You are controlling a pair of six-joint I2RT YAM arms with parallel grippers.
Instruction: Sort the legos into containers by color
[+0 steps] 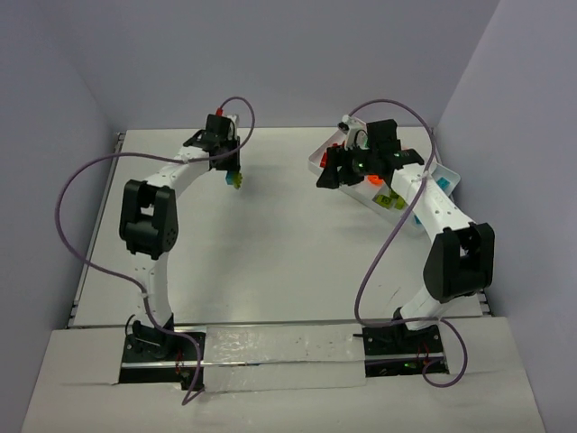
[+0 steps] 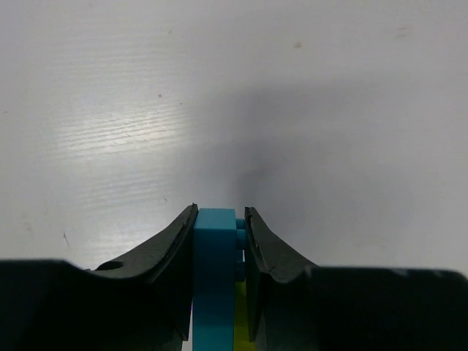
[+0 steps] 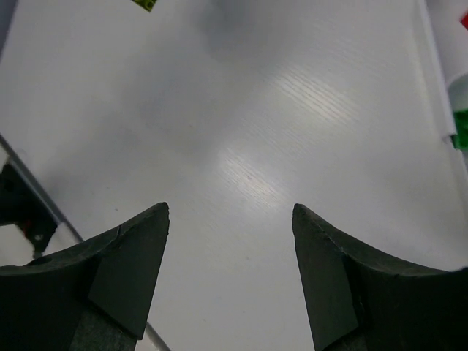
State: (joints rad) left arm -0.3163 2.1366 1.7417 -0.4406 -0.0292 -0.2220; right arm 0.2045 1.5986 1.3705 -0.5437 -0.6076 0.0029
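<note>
We see the left pincer (image 2: 219, 213) pinching a cyan brick (image 2: 214, 285), a yellow-green brick (image 2: 240, 318) just beside it, the surface (image 2: 219, 88) ahead. The right pincer (image 3: 230, 212) hangs spread, the tray (image 3: 442, 36) to its right.

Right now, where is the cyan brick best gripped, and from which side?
Across its narrow width, plain face against studded face, probably approaching from above. The cyan brick stands thin and upright, and the left gripper straddles it exactly that way.

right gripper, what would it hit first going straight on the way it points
Probably bare table; nothing lies ahead of the open right gripper, depth unclear. The tray sits off right.
</note>
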